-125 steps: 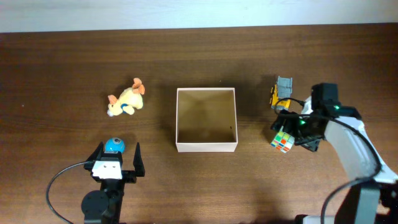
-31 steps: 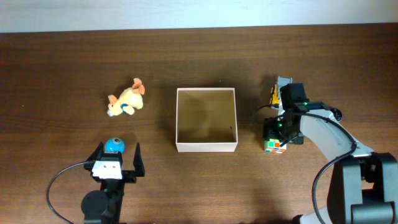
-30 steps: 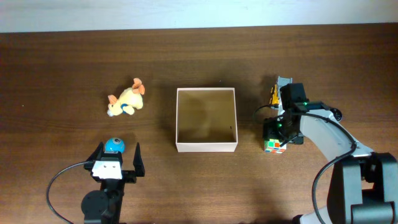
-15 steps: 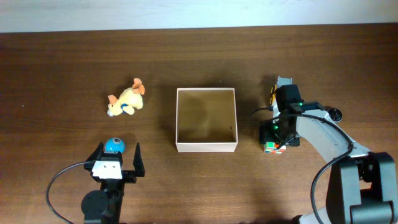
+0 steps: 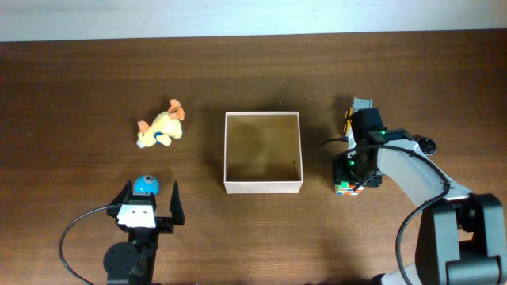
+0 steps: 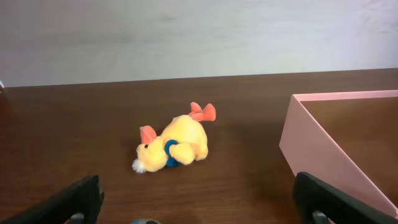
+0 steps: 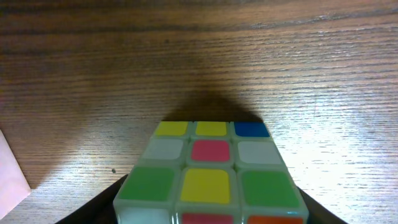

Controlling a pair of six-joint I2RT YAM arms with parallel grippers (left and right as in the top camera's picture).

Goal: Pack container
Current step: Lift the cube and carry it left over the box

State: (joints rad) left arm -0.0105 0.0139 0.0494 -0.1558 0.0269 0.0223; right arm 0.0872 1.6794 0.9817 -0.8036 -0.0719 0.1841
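Note:
The container point(image 5: 263, 187), a white-walled square box with a tan inside, stands open at mid table; its wall shows in the left wrist view point(image 6: 323, 155). A multicoloured puzzle cube point(image 5: 346, 188) sits on the table just right of it. My right gripper point(image 5: 349, 176) is directly over the cube, and in the right wrist view its dark fingers point(image 7: 106, 205) press both sides of the cube point(image 7: 210, 168). Near the front left, my left gripper point(image 5: 150, 199) stands wide open, with a small blue round toy point(image 5: 145, 185) on the table below and beyond its raised fingertips. A yellow plush duck point(image 5: 161, 128) lies beyond it.
A grey and yellow toy point(image 5: 358, 111) lies just behind the right arm. The duck point(image 6: 174, 146) lies on its side ahead of the left gripper point(image 6: 202, 211). A corner of the box point(image 7: 12, 180) is left of the cube. The table's far edge meets a pale wall.
The right gripper has slid a little left and settled over the cube, its jaws narrowing onto it. The left arm, duck and container have not moved.

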